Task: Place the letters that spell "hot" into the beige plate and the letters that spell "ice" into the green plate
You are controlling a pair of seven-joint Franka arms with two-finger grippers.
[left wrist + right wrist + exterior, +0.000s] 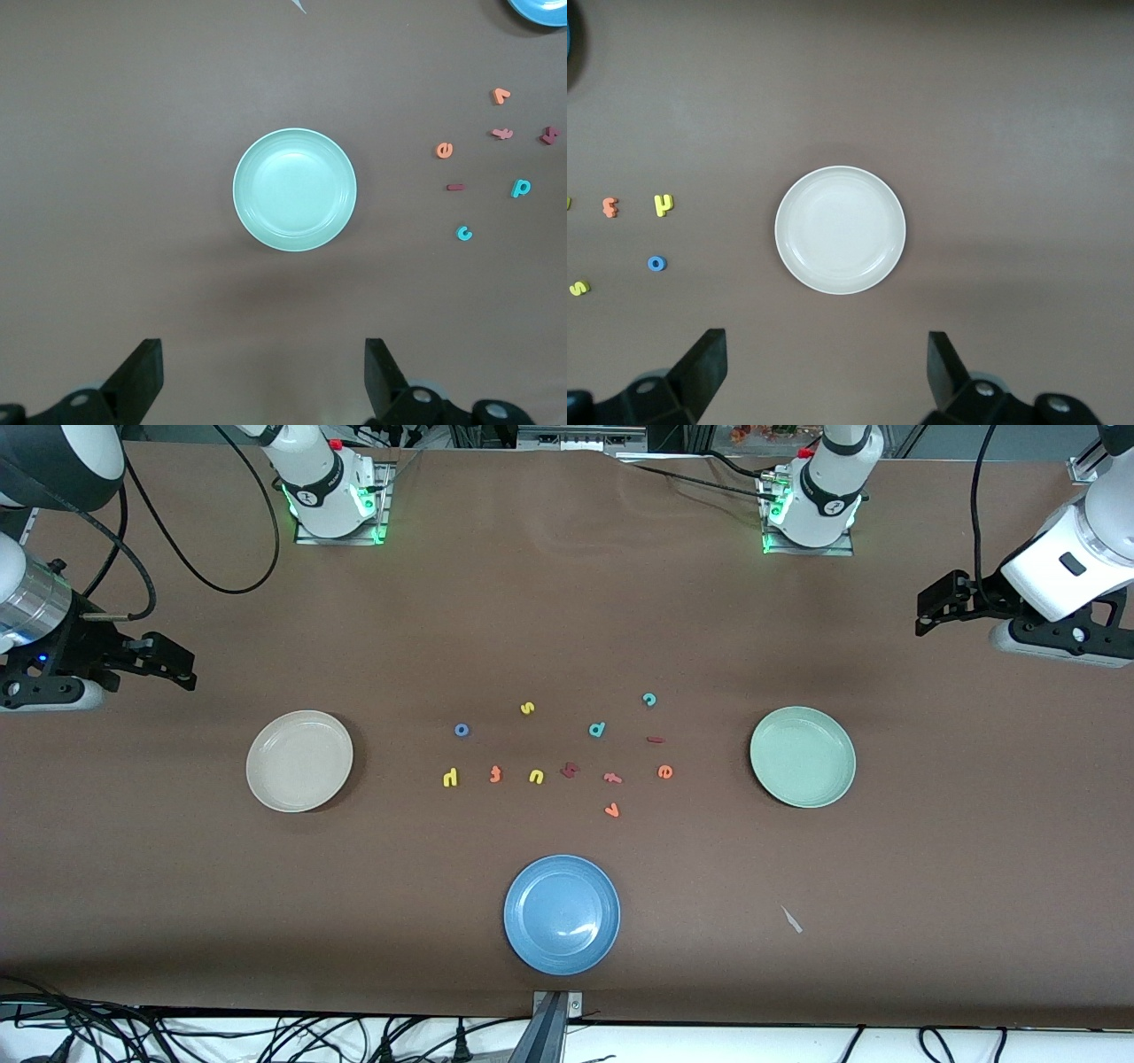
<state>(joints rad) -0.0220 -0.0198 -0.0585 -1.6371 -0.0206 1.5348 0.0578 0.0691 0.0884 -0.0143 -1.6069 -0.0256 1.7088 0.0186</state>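
I am a pair of robot arms at a brown table (567, 602), and both arms wait raised at its ends, holding nothing. My left gripper (264, 376) hangs over the left arm's end of the table, fingers spread wide apart, looking down on the green plate (803, 756), which sits bare. My right gripper (826, 372) hangs over the right arm's end, fingers likewise spread wide, above the beige plate (299, 761), also bare. Between the two plates lies a loose scatter of small foam letters, none touching another. On the beige plate's side are the yellow "h" (450, 778), the orange "t" (495, 774) just beside it, and the blue "o" (462, 730) a little farther from the front camera. On the green plate's side are the orange "e" (665, 771), the dark red "i" (656, 740) lying flat like a bar, and the teal "c" (649, 699), farthest from the camera of the three. Mixed among them are a yellow "s" (527, 708), a yellow "u" (536, 777), a teal "d" (597, 730), a chunkier dark red letter (570, 770), a pinkish letter (612, 778) and an orange "v" (611, 810). A blue plate (562, 914) sits nearest the front camera, and a small pale scrap (791, 919) lies toward the left arm's end.
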